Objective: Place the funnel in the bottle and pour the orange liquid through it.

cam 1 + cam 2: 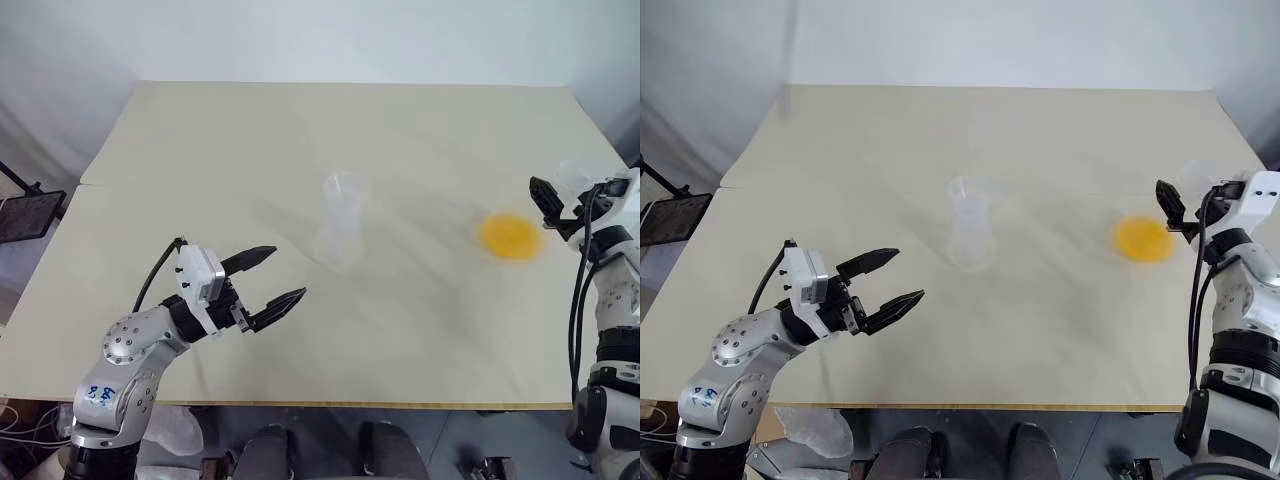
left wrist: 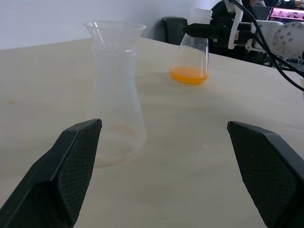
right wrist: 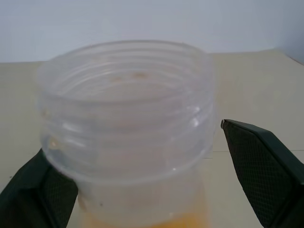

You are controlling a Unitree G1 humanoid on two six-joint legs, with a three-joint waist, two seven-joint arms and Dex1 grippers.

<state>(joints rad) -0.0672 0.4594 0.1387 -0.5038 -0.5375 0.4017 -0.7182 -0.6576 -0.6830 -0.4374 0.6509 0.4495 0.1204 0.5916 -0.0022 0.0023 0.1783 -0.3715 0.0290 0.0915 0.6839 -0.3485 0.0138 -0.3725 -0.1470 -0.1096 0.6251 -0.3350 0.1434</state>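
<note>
The bottle (image 1: 343,228) stands upright at the table's middle, whitish and translucent. A clear funnel (image 2: 114,33) appears to sit in its mouth. To the right stands a clear conical flask (image 2: 191,57) with the orange liquid (image 1: 510,236) pooled in its base. My right gripper (image 3: 137,156) is open, one finger on each side of the flask's threaded neck (image 3: 126,109); a gap shows beside one finger. My left gripper (image 1: 288,272) hangs open over the near left of the table, short of the bottle, with nothing between its fingers.
The pale table (image 1: 200,150) runs back to a wall. A seam crosses its left part. A black stand (image 1: 30,215) sits off the left edge. Bare tabletop lies between the bottle and the flask.
</note>
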